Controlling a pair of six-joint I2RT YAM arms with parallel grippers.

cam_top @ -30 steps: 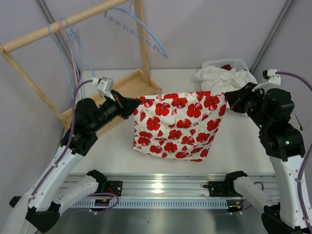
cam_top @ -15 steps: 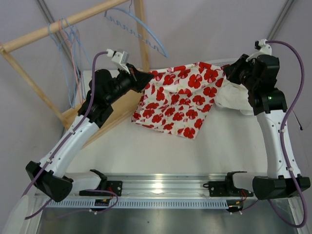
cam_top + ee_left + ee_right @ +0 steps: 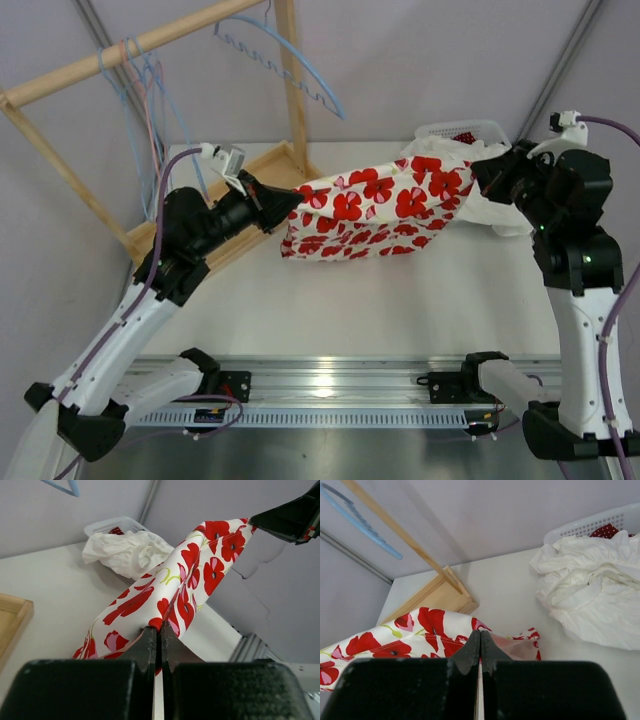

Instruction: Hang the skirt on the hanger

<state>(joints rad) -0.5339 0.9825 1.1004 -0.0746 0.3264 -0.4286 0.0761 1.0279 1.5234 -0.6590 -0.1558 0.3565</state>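
Looking shorter than half a second ago, the skirt (image 3: 375, 215) spans centre frame, left gripper (image 3: 295, 197) and right gripper (image 3: 475, 176) each clamped on an end, hanger (image 3: 325, 88) at upper centre not yet reached

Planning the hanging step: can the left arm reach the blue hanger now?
Probably not: the left claw is shut on the skirt, stretched to the right claw; the blue hanger looks unblocked.

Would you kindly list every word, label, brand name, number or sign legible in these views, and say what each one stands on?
None: no view shows readable text.
The skirt carries only a red flower print, no lettering.
The blue hanger and the white basket show no marks.
Any marks on the metal rail are too small to read.
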